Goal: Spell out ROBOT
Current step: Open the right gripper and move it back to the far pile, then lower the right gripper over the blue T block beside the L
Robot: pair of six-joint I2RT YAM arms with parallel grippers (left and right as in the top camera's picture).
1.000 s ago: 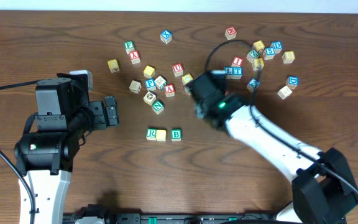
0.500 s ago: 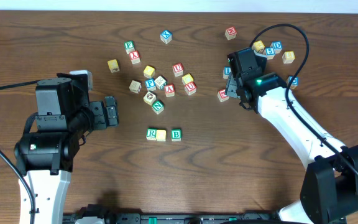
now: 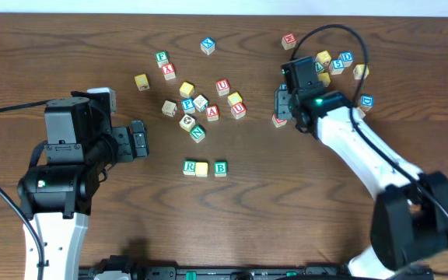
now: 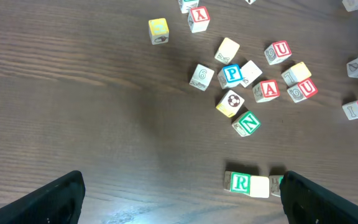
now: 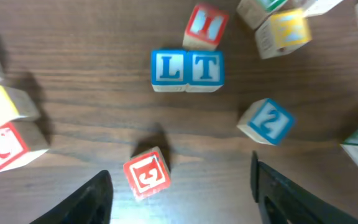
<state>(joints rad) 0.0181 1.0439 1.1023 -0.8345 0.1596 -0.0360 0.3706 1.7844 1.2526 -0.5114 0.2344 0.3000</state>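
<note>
Row building at lower centre of bench [image 3: 68, 31]: R block [image 3: 190, 166] touching pale block [image 3: 201, 168], letter unreadable; B block [image 3: 220, 167] just beside.
Upper right: right jaws spread, empty, hovering over pile, likely seeking T block [image 5: 205, 67], lying against L block [image 5: 169, 68] at top centre of wrist view. Red block [image 5: 146, 174] sitting between jaws.
Far left: left jaws released, waiting out of way.
</note>
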